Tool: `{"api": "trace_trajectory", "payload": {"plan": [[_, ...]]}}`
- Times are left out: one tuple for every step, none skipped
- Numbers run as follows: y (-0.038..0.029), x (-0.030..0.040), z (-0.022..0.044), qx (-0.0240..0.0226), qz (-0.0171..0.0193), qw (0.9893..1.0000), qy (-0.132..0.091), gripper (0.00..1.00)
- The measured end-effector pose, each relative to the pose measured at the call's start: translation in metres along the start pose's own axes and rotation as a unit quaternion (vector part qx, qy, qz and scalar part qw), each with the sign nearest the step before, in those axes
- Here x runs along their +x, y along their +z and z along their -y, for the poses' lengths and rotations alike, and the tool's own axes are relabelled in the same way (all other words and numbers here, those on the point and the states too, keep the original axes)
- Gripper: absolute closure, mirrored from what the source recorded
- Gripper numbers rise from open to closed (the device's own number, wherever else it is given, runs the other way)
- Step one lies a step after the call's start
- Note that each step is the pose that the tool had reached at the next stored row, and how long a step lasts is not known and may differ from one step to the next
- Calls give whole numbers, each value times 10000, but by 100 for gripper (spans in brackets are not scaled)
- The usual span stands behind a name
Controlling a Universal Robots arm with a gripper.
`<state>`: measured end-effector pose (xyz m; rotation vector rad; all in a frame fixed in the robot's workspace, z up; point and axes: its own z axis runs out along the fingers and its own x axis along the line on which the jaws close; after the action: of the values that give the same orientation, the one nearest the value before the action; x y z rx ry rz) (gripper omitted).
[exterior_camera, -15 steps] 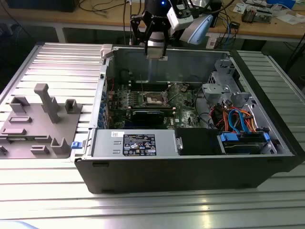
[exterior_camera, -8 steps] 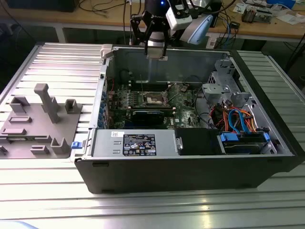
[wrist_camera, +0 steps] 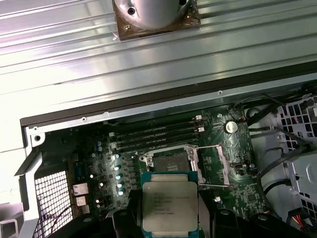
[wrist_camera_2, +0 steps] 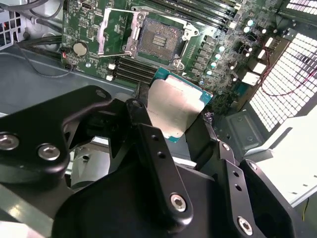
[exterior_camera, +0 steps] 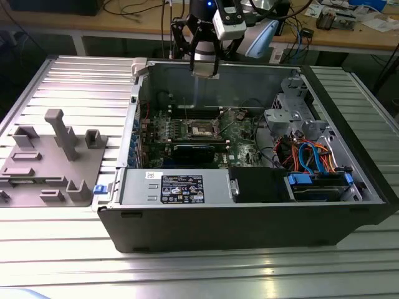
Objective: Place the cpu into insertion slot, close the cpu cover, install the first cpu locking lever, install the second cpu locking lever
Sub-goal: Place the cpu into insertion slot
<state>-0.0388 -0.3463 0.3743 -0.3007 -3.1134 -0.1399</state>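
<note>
My gripper [exterior_camera: 204, 70] hangs over the back wall of the open computer case [exterior_camera: 249, 218], shut on the cpu [exterior_camera: 204, 66]. In both wrist views the cpu [wrist_camera_2: 173, 106] [wrist_camera: 170, 203] is a pale silvery square chip on a green base, clamped by its edges between black fingers [wrist_camera_2: 148, 144]. On the green motherboard below lies the insertion slot [exterior_camera: 202, 129] [wrist_camera_2: 158, 42] [wrist_camera: 171, 159], bare, with a silvery metal frame. The cpu cover [wrist_camera_2: 106, 29] [wrist_camera: 213, 166] is swung open beside the slot. A thin wire locking lever [wrist_camera_2: 111, 55] stands loose at its edge.
A power supply [exterior_camera: 181, 187] and a drive cage with blue and orange cables [exterior_camera: 312, 156] take up the case's near side. A black ribbed bar [exterior_camera: 193, 151] lies just in front of the slot. Memory slots [wrist_camera: 158, 136] run alongside it. A grey fixture plate [exterior_camera: 50, 156] rests on the table at the exterior view's left.
</note>
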Motion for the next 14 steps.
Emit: {"api": "trace_trajectory", "payload": {"plan": [[0, 0, 0, 0, 0, 10000, 0, 46], [0, 0, 0, 0, 0, 10000, 1, 46], [0, 0, 0, 0, 0, 10000, 0, 46], [0, 0, 0, 0, 0, 10000, 1, 46], [0, 0, 0, 0, 0, 10000, 1, 46], [0, 0, 0, 0, 0, 10000, 1, 46], [0, 0, 0, 1, 1, 10000, 8, 46], [0, 0, 0, 1, 4, 10000, 41, 46], [0, 0, 0, 0, 8, 10000, 83, 46], [1, 0, 0, -1, 13, 9999, 142, 46], [1, 0, 0, -3, 25, 9996, 277, 46], [2, 0, 0, -4, 33, 9993, 370, 46], [2, 0, 0, -5, 38, 9991, 427, 46], [3, -1, 0, -6, 41, 9989, 471, 46]]}}
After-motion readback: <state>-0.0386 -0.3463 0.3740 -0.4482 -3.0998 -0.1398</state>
